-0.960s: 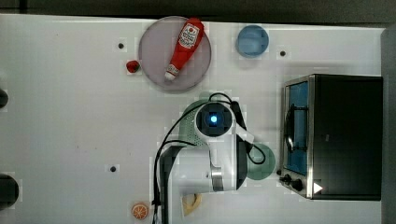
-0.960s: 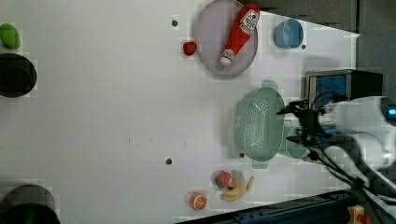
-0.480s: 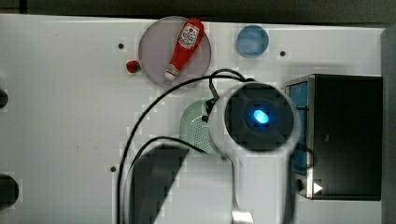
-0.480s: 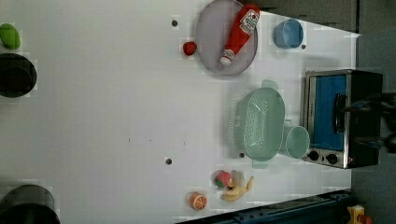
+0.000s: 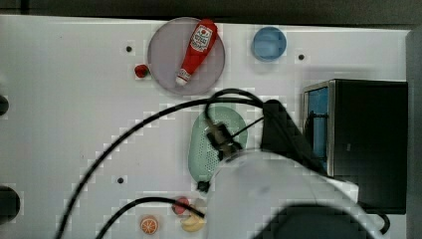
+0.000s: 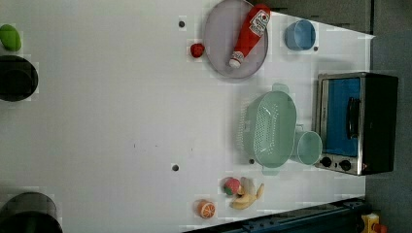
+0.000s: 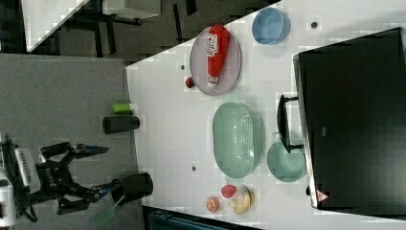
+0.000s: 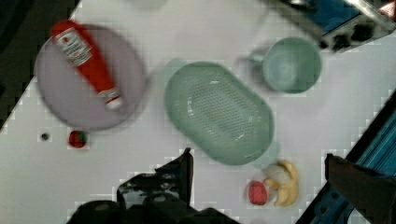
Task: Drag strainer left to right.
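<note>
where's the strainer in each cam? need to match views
Top view: the strainer sits mid-frame, partly under the arm, left of the toaster oven.
Left view: right of centre, touching the mug, oven to its right.
Right view: centre, left of the mug and oven.
Wrist view: mid-frame, between the plate with the ketchup bottle and the mug.
Shared landmark: the ketchup bottle on its grey plate.

A white counter (image 6: 107, 121) carries everything. A grey round plate (image 6: 218, 43) lies near a small red strawberry (image 6: 197, 50), with a blue bowl (image 6: 300, 35) beyond. The mint-green strainer (image 6: 269, 128) sits upright beside a teal mug (image 6: 308, 148), which stands just before a toaster oven (image 6: 357, 121). Near the counter's edge lie an orange half (image 6: 206, 209), a banana (image 6: 245, 200) and another red fruit (image 6: 231, 186).
</note>
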